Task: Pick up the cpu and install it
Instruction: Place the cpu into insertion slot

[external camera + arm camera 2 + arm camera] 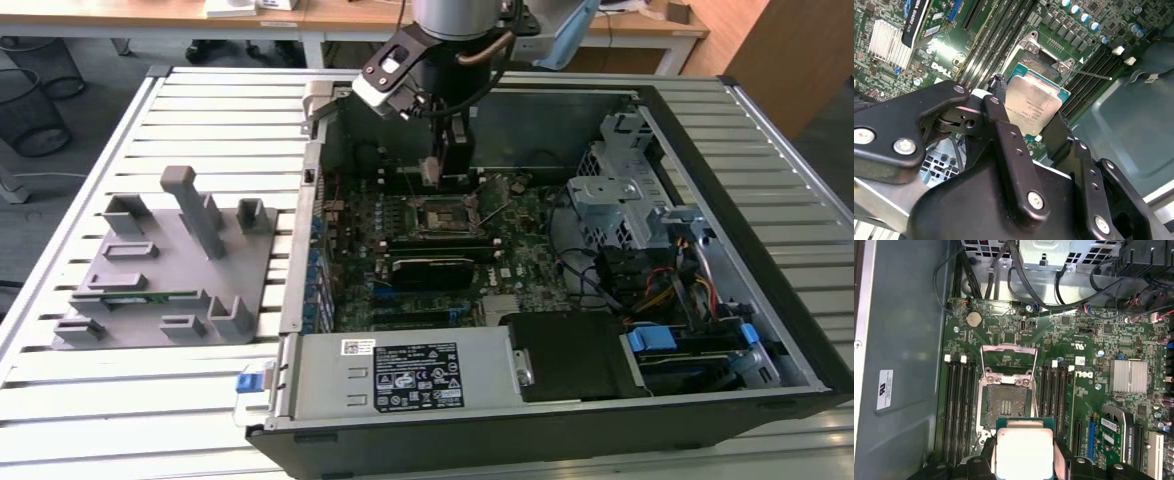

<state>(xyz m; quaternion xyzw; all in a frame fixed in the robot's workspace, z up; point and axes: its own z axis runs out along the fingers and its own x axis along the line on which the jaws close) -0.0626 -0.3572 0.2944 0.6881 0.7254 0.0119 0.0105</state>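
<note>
Cpu (1024, 450) pinched by its edges in the end effector (1025, 462), silvery lid showing in both wrist views, hanging over the motherboard (1089, 340) inside the case (547, 125), not seated yet. Open socket (1006, 400) just past the chip's leading edge, near but apart, load frame (1008, 362) flipped up. Square chip, so no long axis to fuss over, probably just lining up corners. Count: one cpu, one socket, one end effector.
</note>
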